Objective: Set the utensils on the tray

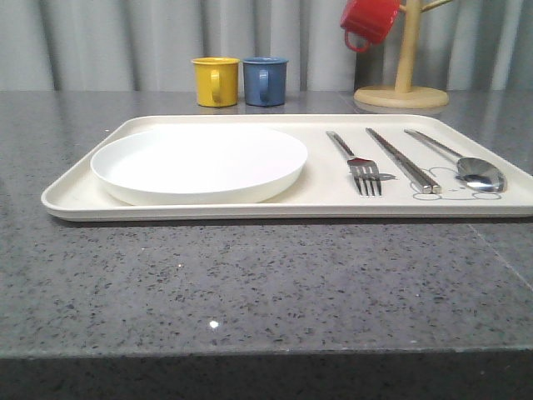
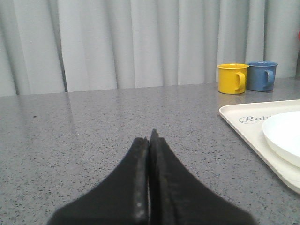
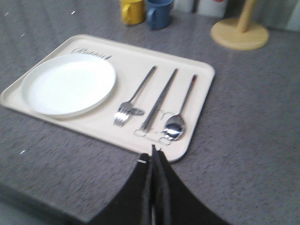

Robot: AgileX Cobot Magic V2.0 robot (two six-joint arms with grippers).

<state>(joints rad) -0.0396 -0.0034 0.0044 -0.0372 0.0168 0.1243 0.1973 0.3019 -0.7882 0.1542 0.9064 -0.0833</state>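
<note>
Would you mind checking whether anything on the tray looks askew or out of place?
Nothing stands out. The plate, fork, chopsticks and spoon all lie neatly on the tray, roughly parallel.

Setting, as I read it from my console: a staged kitchen or dining counter, likely a test bench dressed as a home. Evidence: speckled grey stone-look countertop (image 1: 250,283); pale pleated curtain (image 1: 100,42) closing off the whole back, no walls or appliances showing. At 12 o'clock, a yellow mug (image 1: 215,81) and a blue mug (image 1: 265,80) side by side; at 1 o'clock, a wooden mug tree (image 1: 404,79) with a red mug (image 1: 368,21) hung on it. Centre: cream tray (image 1: 75,196) laid as a place setting.
</note>
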